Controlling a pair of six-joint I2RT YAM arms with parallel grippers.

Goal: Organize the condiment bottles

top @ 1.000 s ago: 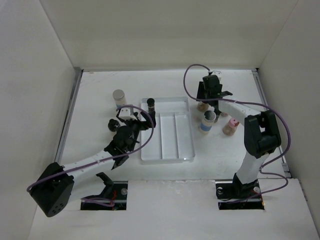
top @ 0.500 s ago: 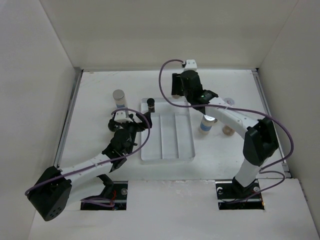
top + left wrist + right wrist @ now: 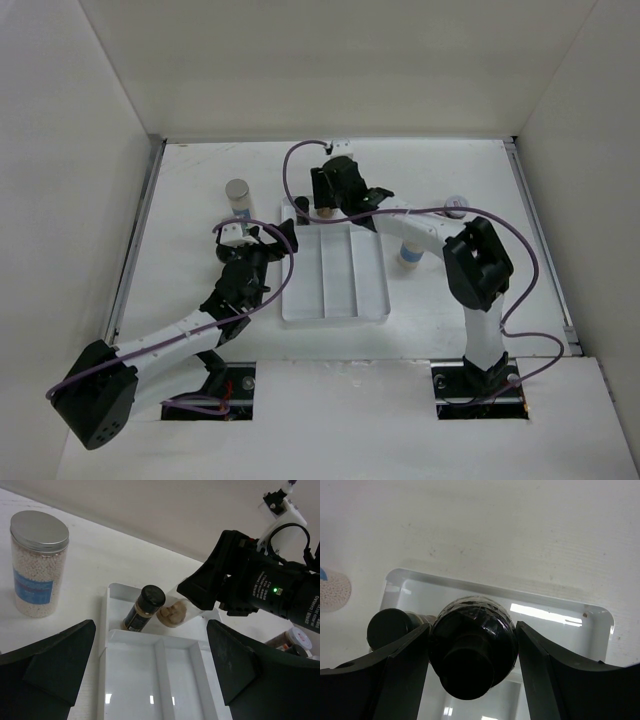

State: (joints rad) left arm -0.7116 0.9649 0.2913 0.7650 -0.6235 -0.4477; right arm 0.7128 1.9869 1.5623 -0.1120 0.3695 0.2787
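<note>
While the right gripper (image 3: 325,197) clamps a black-capped bottle (image 3: 172,614), tilted above the far compartment of the white tray (image 3: 340,285), we see a dark bottle (image 3: 144,607) standing in that compartment, just beside it at its 9 o'clock. The left gripper (image 3: 258,238) hangs wide open and empty at the tray's 9 o'clock. A silver-capped bottle (image 3: 238,196) stands on the table at the tray's 10 o'clock.

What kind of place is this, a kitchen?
Probably a lab test booth: plain white walls box in a table, two robot arms are mounted at its near edge, and bottles stand beside a sorting tray.
</note>
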